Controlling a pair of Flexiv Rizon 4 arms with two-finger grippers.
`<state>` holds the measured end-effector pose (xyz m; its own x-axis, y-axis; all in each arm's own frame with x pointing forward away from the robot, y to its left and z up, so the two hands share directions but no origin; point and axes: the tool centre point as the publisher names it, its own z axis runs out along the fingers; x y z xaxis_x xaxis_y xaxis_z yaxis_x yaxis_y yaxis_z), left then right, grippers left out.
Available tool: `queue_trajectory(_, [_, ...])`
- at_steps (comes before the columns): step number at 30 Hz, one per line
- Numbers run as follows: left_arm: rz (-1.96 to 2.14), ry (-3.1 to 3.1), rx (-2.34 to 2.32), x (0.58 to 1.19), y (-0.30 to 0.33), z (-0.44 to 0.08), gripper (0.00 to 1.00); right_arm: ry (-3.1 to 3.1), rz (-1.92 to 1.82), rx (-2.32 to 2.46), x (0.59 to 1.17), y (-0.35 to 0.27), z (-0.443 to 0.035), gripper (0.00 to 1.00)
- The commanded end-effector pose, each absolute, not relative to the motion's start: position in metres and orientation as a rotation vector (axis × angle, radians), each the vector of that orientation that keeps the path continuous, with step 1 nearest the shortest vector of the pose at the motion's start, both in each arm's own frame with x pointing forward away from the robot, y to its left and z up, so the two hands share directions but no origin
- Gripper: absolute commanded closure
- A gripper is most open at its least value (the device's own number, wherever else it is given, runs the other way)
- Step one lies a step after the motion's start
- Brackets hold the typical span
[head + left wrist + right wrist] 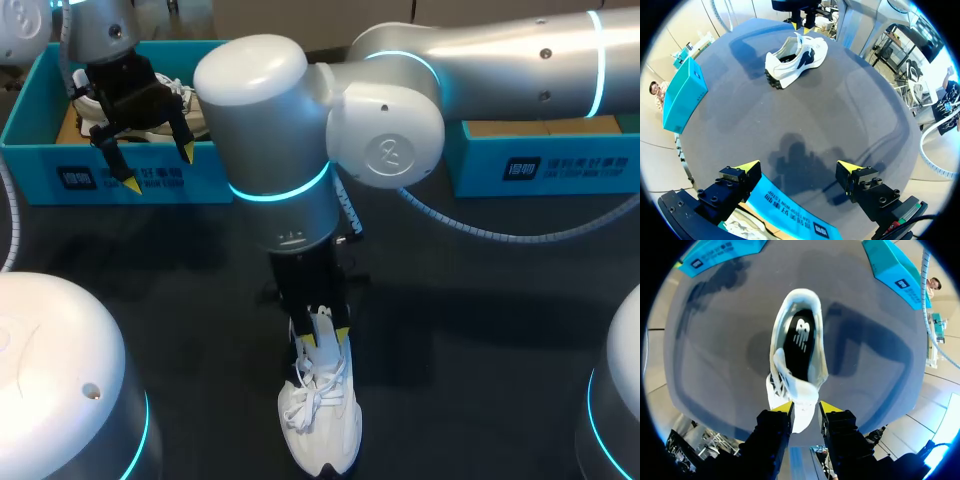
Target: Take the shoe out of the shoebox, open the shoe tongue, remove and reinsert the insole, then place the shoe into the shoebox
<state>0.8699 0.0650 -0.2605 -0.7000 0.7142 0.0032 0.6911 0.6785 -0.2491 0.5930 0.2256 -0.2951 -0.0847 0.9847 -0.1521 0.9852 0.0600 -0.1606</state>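
At the tongue (322,325) of the white lace-up sneaker (320,420), upright on the black table (480,330), pinched with the right gripper (323,338), likely to bare the black insole (800,345); well beyond the sneaker, held the left gripper (158,168) spread open over the teal cardboard shoebox (210,185), clear

A robotics lab: two robot arms (500,60) at a dark table (480,330)

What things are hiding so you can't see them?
Head view: what the white stuff inside the shoebox is; the left gripper covers most of it.
Head view: the shoebox's right end, behind the right arm.
Right wrist view: the shoe's toe, under the right gripper.
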Motion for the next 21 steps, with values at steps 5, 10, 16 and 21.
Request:
queue_trajectory(5, [0.348,-2.786,-1.17,0.869,0.065,-0.26,0.0,2.104,-0.283,2.327,0.576,0.229,-0.325,0.7])
queue_trajectory(10, [0.348,-2.786,-1.17,0.869,0.065,-0.26,0.0,2.125,-0.245,2.324,0.578,0.226,-0.336,0.71])
queue_trajectory(16, [0.348,-2.786,-1.17,0.869,0.065,-0.26,0.0,2.176,-0.208,2.284,0.592,0.222,-0.341,0.71])
queue_trajectory(21, [0.348,-2.786,-1.17,0.869,0.065,-0.26,0.0,2.219,-0.205,2.253,0.607,0.218,-0.344,0.7])
